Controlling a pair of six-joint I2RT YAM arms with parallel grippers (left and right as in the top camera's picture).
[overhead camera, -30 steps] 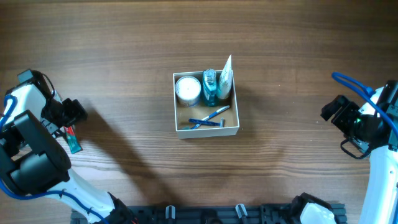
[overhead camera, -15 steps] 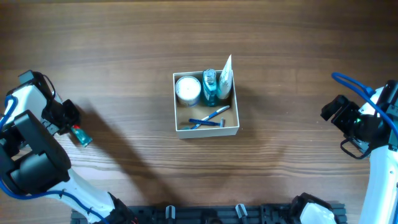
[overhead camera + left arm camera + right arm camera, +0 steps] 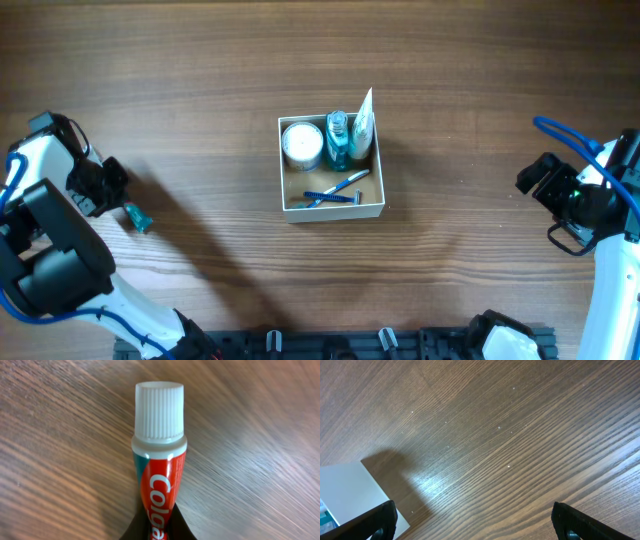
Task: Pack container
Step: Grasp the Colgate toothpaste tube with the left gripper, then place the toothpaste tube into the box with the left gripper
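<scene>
The container is a square white-walled box at the table's middle, holding a round white jar, a blue bottle, a white tube and blue-handled razors. At the far left my left gripper is shut on a red Colgate toothpaste tube. In the left wrist view the tube sticks out between the jaws of that gripper, its white ribbed cap pointing away over the wood. My right gripper stands open at the far right, nothing between its fingers.
A corner of the box's white wall shows at the lower left of the right wrist view. Dark arm bases and a black rail line the table's near edge. Bare wood lies between each arm and the box.
My left gripper has closed on the toothpaste tube, and the tube's free end has swung to the right. The right arm has not moved.
</scene>
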